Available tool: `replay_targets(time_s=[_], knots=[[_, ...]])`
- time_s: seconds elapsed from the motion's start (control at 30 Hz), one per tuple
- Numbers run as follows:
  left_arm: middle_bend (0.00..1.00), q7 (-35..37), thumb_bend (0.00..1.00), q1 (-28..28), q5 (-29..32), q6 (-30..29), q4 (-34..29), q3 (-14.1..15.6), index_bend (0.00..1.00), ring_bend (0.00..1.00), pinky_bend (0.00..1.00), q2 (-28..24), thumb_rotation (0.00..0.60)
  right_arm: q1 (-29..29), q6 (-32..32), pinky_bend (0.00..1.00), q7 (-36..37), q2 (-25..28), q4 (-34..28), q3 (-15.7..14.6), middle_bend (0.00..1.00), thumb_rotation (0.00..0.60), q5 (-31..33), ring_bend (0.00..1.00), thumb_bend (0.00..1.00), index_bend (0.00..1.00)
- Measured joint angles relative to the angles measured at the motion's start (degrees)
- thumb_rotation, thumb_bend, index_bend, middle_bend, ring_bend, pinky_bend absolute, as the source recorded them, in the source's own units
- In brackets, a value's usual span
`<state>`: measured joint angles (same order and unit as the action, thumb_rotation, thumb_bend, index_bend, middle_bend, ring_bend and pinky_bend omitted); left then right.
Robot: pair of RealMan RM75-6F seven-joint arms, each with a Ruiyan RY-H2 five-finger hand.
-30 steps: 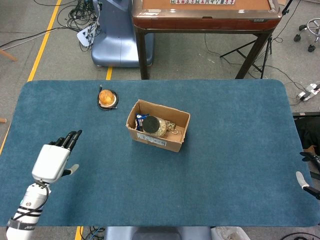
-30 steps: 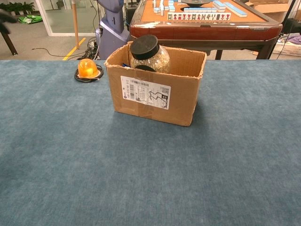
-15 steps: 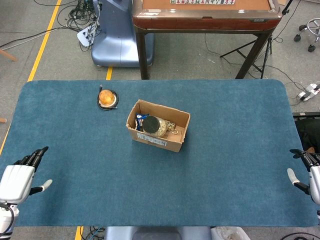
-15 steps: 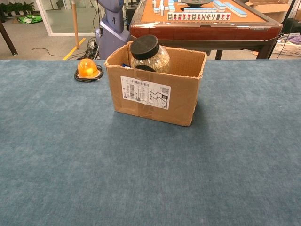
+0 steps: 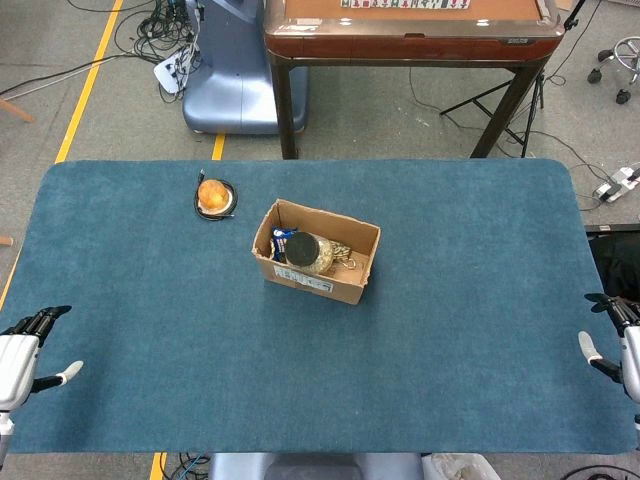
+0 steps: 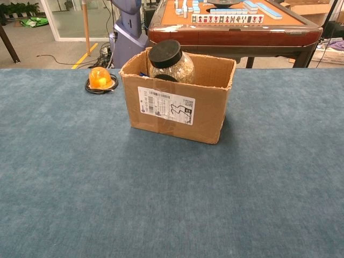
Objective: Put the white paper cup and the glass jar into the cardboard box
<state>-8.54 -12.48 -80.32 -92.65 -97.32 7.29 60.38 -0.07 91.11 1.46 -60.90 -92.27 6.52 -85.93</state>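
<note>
The cardboard box (image 5: pixel 318 250) (image 6: pixel 177 102) stands open-topped near the middle of the blue table. Inside it the glass jar (image 5: pixel 309 253) (image 6: pixel 171 62) with a black lid leans at the box's left side, its top rising above the rim in the chest view. Something white and blue (image 5: pixel 281 241) shows beside the jar in the box; I cannot tell whether it is the paper cup. My left hand (image 5: pixel 20 356) is at the table's near left corner, fingers spread, holding nothing. My right hand (image 5: pixel 620 345) sits at the right edge, fingers apart and empty.
An orange round object on a black ring (image 5: pixel 215 194) (image 6: pixel 100 79) lies left of the box toward the far edge. Beyond the table stand a brown mahjong table (image 5: pixel 410 30) and a blue-grey machine base (image 5: pixel 235 70).
My left hand has pulled back from the table's left area to the near left corner. My right hand shifted slightly at the right edge. Box and jar have not moved.
</note>
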Motion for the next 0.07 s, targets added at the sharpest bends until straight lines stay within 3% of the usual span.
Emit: replay_targets(time_s=[0.07], knots=[[0.29,-1.2,0.11,0.6,-0.2,0.5,0.0,-0.5,0.22,0.34,0.52,0.4,0.6,0.4,-0.6,0.34,-0.3,0.0,0.0,-0.1,0.42,0.6,0.1,0.37,0.33,0.31]])
